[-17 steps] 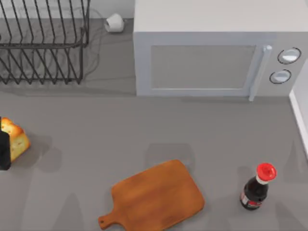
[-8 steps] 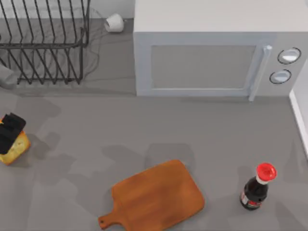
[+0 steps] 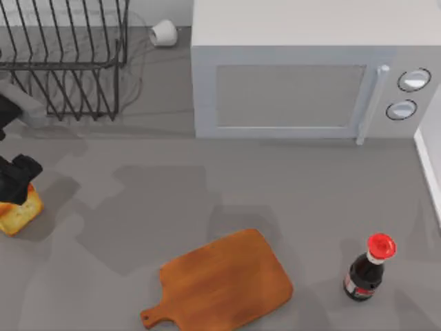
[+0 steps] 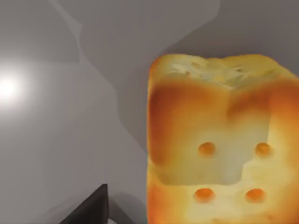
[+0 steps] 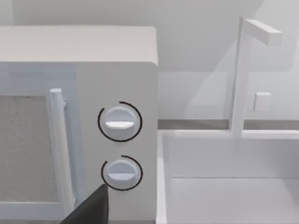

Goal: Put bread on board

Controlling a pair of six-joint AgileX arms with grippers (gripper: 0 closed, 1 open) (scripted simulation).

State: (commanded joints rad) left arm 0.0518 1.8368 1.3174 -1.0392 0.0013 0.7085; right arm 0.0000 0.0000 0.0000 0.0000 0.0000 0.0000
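Note:
The bread (image 3: 15,215), a golden-yellow chunk with a toasted crust, lies at the table's far left edge. My left gripper (image 3: 18,181) hangs right over it and hides its upper part. The left wrist view has the bread (image 4: 219,144) very close, with one dark fingertip (image 4: 91,211) standing apart from its side, so the gripper is open. The reddish-brown board (image 3: 224,281) with its short handle lies at the front centre, well to the right of the bread. A fingertip (image 5: 91,210) of my parked right gripper shows off to one side, open, facing the microwave's knobs.
A white microwave (image 3: 303,76) fills the back centre and right. A black wire dish rack (image 3: 62,58) stands at the back left, just behind my left arm. A dark bottle with a red cap (image 3: 368,269) stands right of the board. A white sink (image 5: 229,177) adjoins the microwave.
My left arm has come in from the left edge and its gripper now sits over the bread. The bread has not shifted. Board and bottle have not moved.

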